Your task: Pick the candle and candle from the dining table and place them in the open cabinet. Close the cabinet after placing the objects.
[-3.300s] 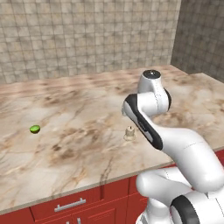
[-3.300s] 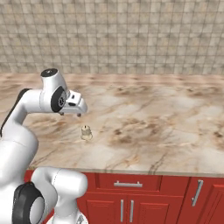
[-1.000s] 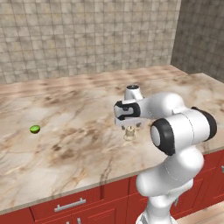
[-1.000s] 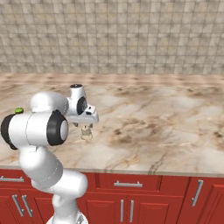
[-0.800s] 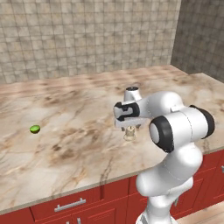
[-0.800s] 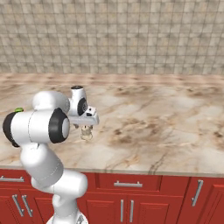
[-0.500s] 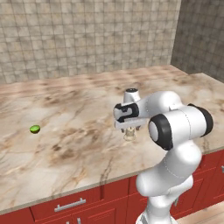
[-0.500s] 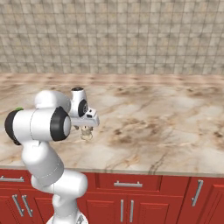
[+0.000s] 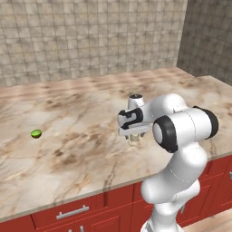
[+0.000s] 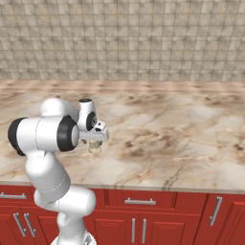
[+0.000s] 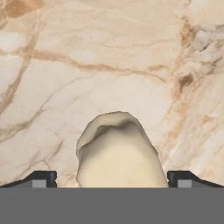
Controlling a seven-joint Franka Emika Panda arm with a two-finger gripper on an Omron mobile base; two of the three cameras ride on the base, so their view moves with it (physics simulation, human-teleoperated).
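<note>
A pale cream candle (image 9: pixel 134 142) stands on the marbled dining table (image 9: pixel 68 149) near its front edge. My gripper (image 9: pixel 134 136) points straight down over it, open, with a finger on each side. In the hand view the candle (image 11: pixel 118 153) rises between the two dark fingertips (image 11: pixel 41 179), which stand wide apart and clear of its sides. From the right base view the candle (image 10: pixel 94 148) shows just under the gripper (image 10: pixel 94 142). The open cabinet is out of view.
A small green round thing (image 9: pixel 36 133) lies far to the left on the table. Red drawer fronts (image 10: pixel 139 201) with silver handles run below the table's front edge. A tiled wall (image 10: pixel 124 38) backs the table.
The hand has sunk a little lower over the candle in the last second. The jaws have stayed open and the candle has not moved.
</note>
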